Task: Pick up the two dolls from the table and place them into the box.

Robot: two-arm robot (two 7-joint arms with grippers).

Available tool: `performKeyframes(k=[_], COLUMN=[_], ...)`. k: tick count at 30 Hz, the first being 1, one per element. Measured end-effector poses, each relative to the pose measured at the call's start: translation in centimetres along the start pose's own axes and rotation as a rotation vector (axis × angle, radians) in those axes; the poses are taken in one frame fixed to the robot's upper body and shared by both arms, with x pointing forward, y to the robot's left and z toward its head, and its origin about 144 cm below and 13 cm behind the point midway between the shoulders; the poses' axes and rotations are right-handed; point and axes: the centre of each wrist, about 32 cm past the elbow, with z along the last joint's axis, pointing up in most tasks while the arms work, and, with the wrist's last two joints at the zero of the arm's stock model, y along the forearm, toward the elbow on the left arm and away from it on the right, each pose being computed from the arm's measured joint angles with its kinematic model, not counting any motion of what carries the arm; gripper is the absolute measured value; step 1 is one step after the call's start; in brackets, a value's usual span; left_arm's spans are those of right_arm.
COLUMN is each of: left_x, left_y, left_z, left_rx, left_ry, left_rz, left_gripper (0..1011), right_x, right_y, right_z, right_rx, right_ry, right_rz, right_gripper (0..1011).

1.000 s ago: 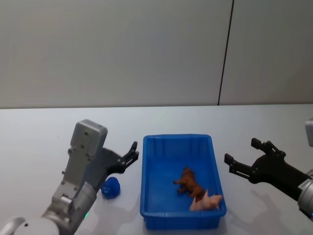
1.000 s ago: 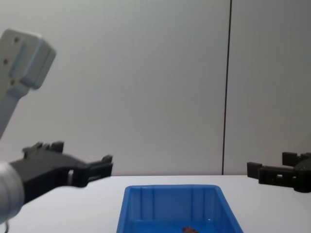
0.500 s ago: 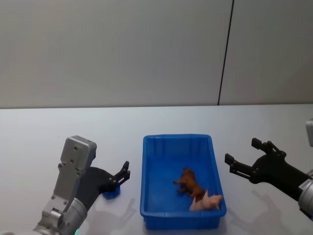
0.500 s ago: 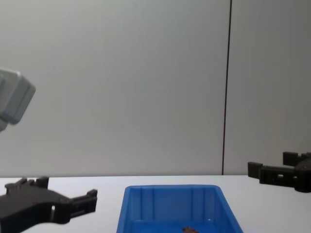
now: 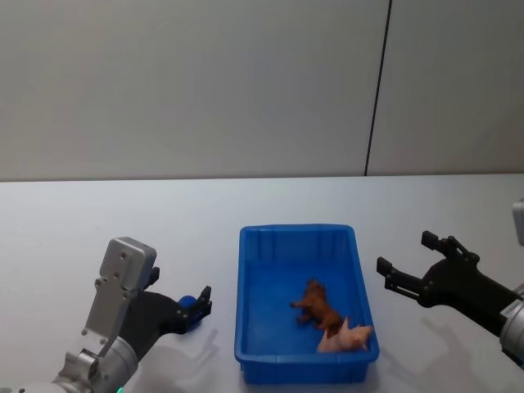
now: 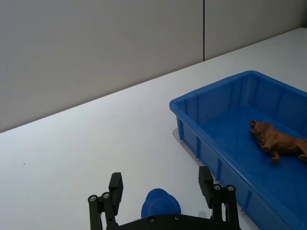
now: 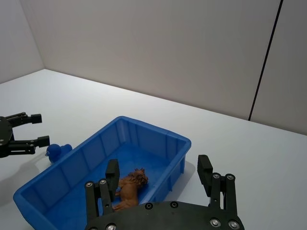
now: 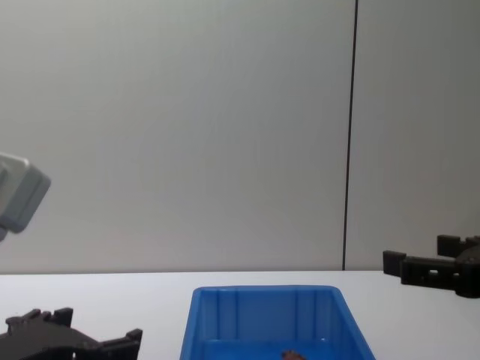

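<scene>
Overhead, the head view shows the brown doll [image 5: 315, 304] and pink doll [image 5: 347, 336] inside the box [image 5: 298, 237]. Closer, the left wrist view has the left gripper [image 6: 163, 196] spread around the blue doll [image 6: 160, 209] on the table [image 6: 86, 143]. From the chest view, the right gripper [image 8: 420, 264] hovers spread, right of the box.

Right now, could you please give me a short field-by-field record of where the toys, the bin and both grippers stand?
box: blue bin on the white table
in box: brown doll and pink doll, at the end nearer the robot
outside box: blue doll on the table, left of the bin
left gripper: open, low, fingers either side of the blue doll, not closed on it
right gripper: open, holding nothing, right of the bin
</scene>
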Motion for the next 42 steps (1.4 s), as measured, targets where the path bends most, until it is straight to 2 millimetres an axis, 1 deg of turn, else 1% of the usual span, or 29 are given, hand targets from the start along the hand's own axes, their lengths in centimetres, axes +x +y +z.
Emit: performKeyframes(k=[14, 30, 31, 33, 34, 37, 41, 42], left_x=[1.5, 2.2, 2.2, 2.3, 2.3, 2.3, 2.3, 2.3], left_y=[-1.5, -2.6, -2.7, -2.8, -2.8, -2.9, -3.1, -3.1], left_z=[-1.6, -3.2, -3.3, -3.4, -3.5, -3.6, -3.7, -3.7], left_rx=[0.041, 0.075, 0.079, 0.081, 0.085, 0.091, 0.103, 0.104], left_ry=[0.015, 0.031, 0.032, 0.034, 0.035, 0.037, 0.039, 0.039], left_rz=[-0.044, -0.074, -0.077, -0.08, -0.082, -0.084, -0.088, -0.089], left_gripper=[1001, 993, 954, 927, 885, 833, 684, 663], right_x=[0.0, 0.0, 0.0, 0.0, 0.0, 0.0, 0.0, 0.0], right_y=[0.0, 0.0, 0.0, 0.0, 0.0, 0.0, 0.0, 0.0], right_z=[0.0, 0.0, 0.0, 0.0, 0.0, 0.0, 0.0, 0.0], right_rx=[0.0, 0.0, 0.0, 0.0, 0.0, 0.0, 0.0, 0.0], right_ry=[0.0, 0.0, 0.0, 0.0, 0.0, 0.0, 0.0, 0.0], right_rz=[0.0, 0.0, 0.0, 0.0, 0.0, 0.0, 0.0, 0.0], right_gripper=[1001, 1001, 1001, 1001, 1001, 1001, 1001, 1001])
